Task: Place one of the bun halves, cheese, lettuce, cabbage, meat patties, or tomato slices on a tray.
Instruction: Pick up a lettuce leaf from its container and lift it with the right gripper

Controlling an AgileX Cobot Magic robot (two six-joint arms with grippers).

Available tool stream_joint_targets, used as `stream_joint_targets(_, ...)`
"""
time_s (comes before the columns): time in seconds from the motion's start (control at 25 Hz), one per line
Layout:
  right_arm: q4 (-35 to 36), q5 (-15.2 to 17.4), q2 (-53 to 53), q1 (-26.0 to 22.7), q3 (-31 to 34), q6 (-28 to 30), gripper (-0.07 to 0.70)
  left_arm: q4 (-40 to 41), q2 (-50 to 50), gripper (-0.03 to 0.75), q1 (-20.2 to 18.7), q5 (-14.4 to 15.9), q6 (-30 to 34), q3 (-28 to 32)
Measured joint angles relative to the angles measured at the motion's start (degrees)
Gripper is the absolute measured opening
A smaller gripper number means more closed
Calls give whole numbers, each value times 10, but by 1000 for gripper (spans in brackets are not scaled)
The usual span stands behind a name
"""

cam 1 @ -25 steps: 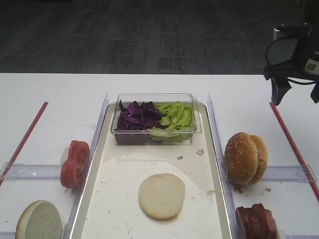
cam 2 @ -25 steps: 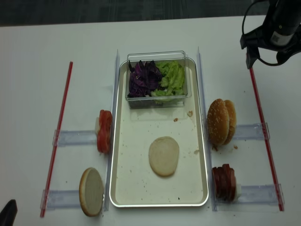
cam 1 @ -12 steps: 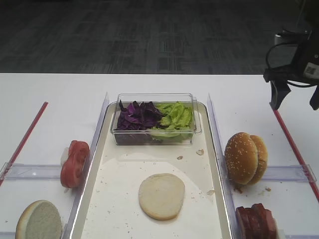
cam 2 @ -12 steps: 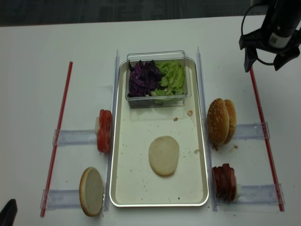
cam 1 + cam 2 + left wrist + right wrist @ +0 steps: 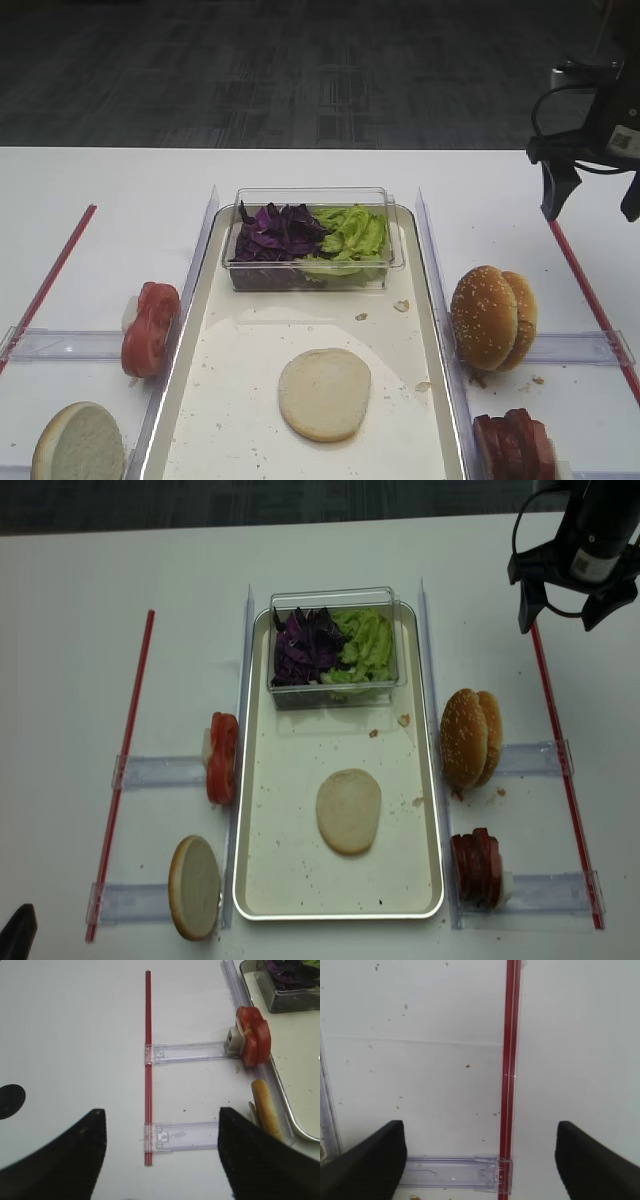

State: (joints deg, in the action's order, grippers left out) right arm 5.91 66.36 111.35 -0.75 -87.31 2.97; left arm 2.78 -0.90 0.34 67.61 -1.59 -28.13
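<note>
A flat bun half (image 5: 324, 393) lies cut face up on the tray (image 5: 340, 914). Two sesame bun halves (image 5: 492, 317) stand on edge right of the tray, with the meat patties (image 5: 514, 445) nearer the front. On the left are tomato slices (image 5: 150, 328) and another flat bun half (image 5: 78, 442). Cabbage (image 5: 276, 232) and lettuce (image 5: 350, 232) fill a clear tub. No cheese is in view. My right gripper (image 5: 596, 205) hangs open and empty at the far right, over a red strip (image 5: 510, 1060). My left gripper (image 5: 161, 1115) is open and empty above the table's left front.
The clear tub (image 5: 335, 595) sits on the tray's far end. Clear plastic rails (image 5: 160, 772) and upright dividers (image 5: 205, 235) flank the tray. Red strips (image 5: 125, 770) run along both outer sides. Crumbs dot the tray floor.
The right gripper has shifted very slightly at the far right and stays open. None of the food has moved.
</note>
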Motion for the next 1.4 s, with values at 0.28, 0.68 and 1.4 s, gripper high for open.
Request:
stream_joint_targets(0.28, -15, -2, 0, 17, 0, -22, 624, 0, 0, 439, 0, 0, 0, 0)
stream_joint_targets(0.68, -3, -15, 0, 89, 0, -87, 624, 0, 0, 439, 0, 0, 0, 0)
stream_joint_targets(1.4, -11, -16, 36, 227, -48, -218, 624, 0, 0, 439, 0, 0, 0, 0)
